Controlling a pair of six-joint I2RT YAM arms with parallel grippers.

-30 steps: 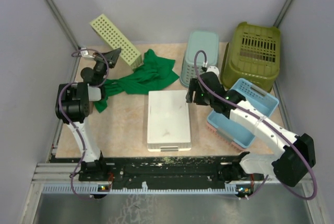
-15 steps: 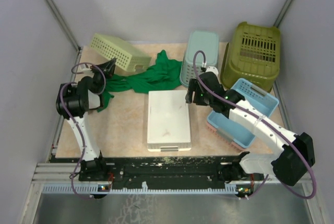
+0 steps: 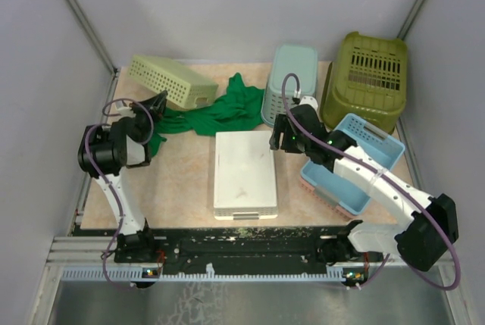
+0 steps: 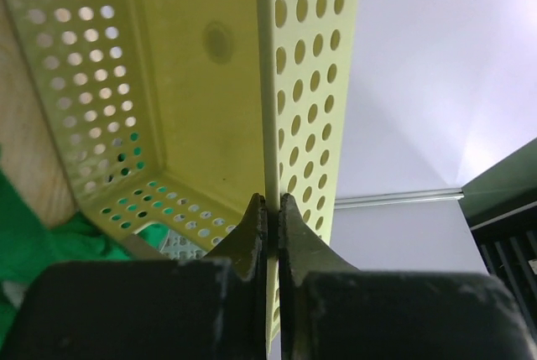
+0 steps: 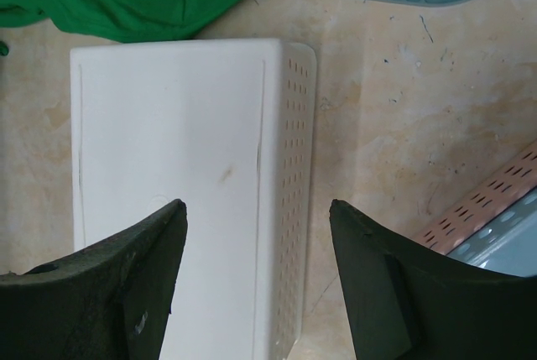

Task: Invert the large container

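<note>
An olive-green tub (image 3: 367, 75) stands at the back right corner with its slotted bottom facing up. No gripper touches it. My left gripper (image 3: 158, 101) is at the back left, shut on the rim of the large container, the shallow light-green perforated tray (image 3: 163, 80). The left wrist view shows the jaws (image 4: 270, 200) pinching the tray's wall (image 4: 210, 83). My right gripper (image 3: 284, 137) is open and empty, hovering over the right edge of the white box (image 5: 168, 167), left of the tub. Its jaws (image 5: 256, 205) stand wide apart.
A white box (image 3: 244, 173) lies bottom up in the middle. A pale teal mesh basket (image 3: 292, 82) stands beside the tub. A blue basket (image 3: 356, 162) sits on a pink one at the right. A green cloth (image 3: 220, 109) lies at the back centre.
My left gripper has swung the light-green tray down from a steep upright tilt to lie low at the back left. The right arm has not moved.
</note>
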